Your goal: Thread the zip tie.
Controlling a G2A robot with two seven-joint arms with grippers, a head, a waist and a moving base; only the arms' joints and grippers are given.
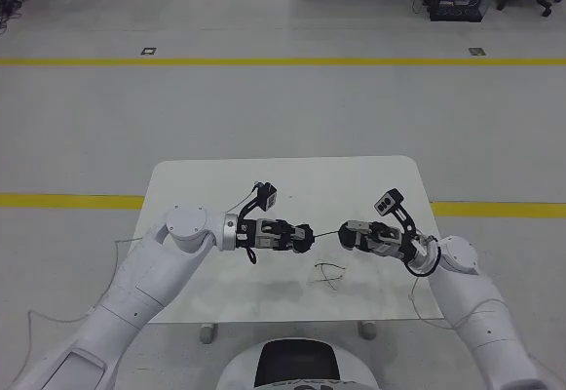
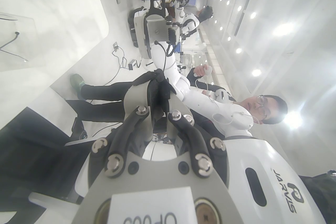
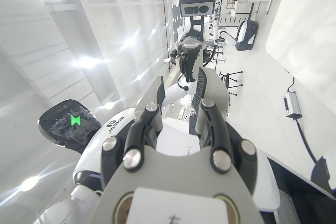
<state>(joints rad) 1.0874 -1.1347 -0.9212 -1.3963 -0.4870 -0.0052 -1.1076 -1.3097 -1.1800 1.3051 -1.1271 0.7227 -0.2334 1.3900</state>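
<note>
Above the surface, we see the zip tie strung from the left hand, pinched shut on it, toward the narrowly parted right hand, and judge it light, springy and slick, best gripped near its tip.

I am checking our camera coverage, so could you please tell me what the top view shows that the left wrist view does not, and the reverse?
The top view adds the zip tie, a thin line running in the air from the left gripper towards the right gripper, above the table. The left wrist view adds a close look at the left gripper's jaws, pressed shut. Both share the two grippers facing each other, the table, and the loose zip ties lying on it.
</note>
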